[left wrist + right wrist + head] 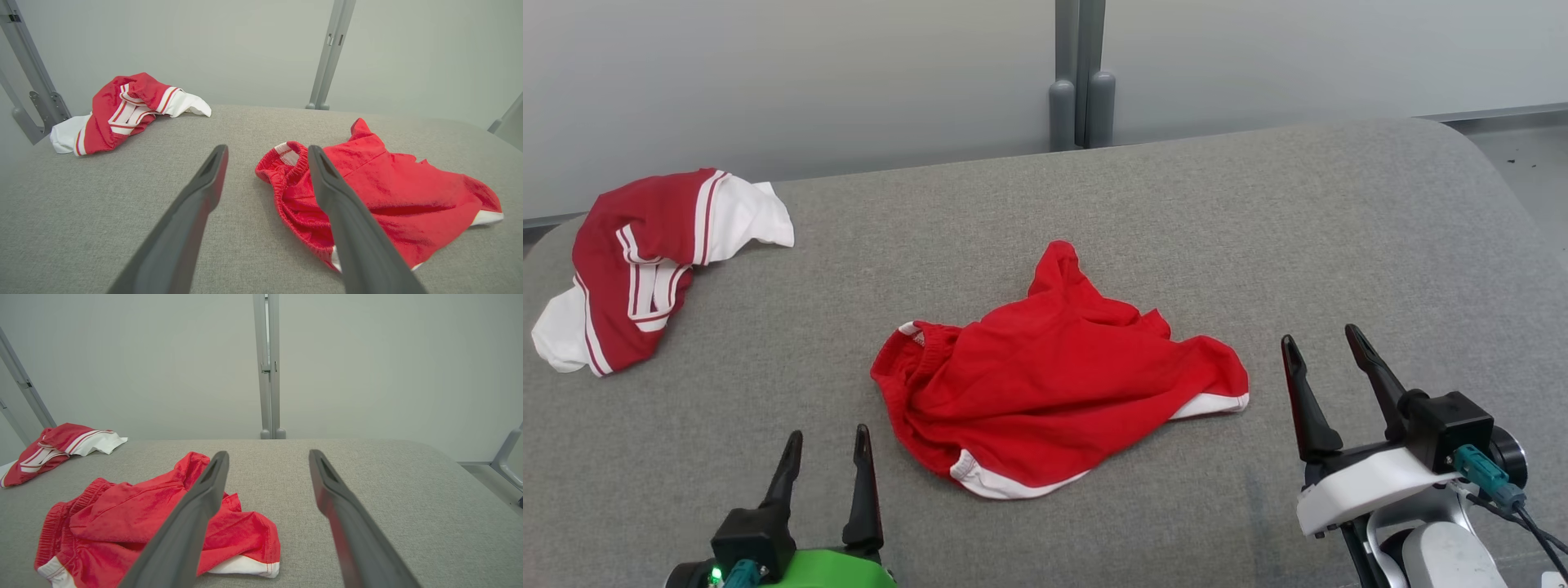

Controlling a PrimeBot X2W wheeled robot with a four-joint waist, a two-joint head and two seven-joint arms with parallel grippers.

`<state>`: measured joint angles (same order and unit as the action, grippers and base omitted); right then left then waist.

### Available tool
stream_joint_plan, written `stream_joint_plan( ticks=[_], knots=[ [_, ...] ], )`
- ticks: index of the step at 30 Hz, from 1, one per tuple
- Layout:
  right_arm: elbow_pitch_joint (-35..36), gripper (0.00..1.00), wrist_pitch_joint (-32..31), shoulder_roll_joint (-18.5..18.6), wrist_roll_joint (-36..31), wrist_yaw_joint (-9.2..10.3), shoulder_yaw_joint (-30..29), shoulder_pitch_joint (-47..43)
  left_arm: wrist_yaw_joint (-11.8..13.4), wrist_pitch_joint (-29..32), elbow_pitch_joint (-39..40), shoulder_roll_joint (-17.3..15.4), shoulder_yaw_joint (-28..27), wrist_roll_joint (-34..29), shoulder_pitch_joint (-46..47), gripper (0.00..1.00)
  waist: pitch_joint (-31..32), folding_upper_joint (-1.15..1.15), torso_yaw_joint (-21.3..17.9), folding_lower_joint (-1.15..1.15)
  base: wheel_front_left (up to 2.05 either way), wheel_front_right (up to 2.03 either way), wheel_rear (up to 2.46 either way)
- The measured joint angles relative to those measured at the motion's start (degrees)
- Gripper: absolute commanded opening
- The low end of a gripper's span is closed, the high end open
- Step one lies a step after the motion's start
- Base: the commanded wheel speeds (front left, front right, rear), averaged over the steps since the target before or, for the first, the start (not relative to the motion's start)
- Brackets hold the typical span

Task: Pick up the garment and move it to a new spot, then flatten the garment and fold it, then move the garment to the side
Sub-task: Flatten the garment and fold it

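A crumpled red garment (1054,371) with white hems and an elastic waistband lies in the middle of the grey fabric surface (1258,229). It looks like a pair of shorts, also seen in the left wrist view as red cloth (380,192) and in the right wrist view (135,522). My left gripper (827,441) hovers open at the lower left, just short of the garment's waistband side. My right gripper (1323,347) stands open to the right of the garment's white-hemmed leg. Neither touches the cloth.
A second red and white striped garment (645,261) lies bunched at the far left edge of the surface. A grey post (1081,82) stands behind the surface against a pale wall. The right half of the surface is bare fabric.
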<state>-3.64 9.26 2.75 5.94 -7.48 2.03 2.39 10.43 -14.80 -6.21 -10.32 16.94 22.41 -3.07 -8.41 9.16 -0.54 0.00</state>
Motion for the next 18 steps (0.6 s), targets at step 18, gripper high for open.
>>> stream_joint_plan(
  ticks=[18],
  knots=[
    [-1.8,1.00,0.7,0.0,0.5,-0.01,1.1,1.0,-12.3,18.5,-5.5,-6.5,13.3,-4.7,8.7,1.00,-3.0,0.00,-1.7,0.00,0.00,0.00,0.00]
  ],
)
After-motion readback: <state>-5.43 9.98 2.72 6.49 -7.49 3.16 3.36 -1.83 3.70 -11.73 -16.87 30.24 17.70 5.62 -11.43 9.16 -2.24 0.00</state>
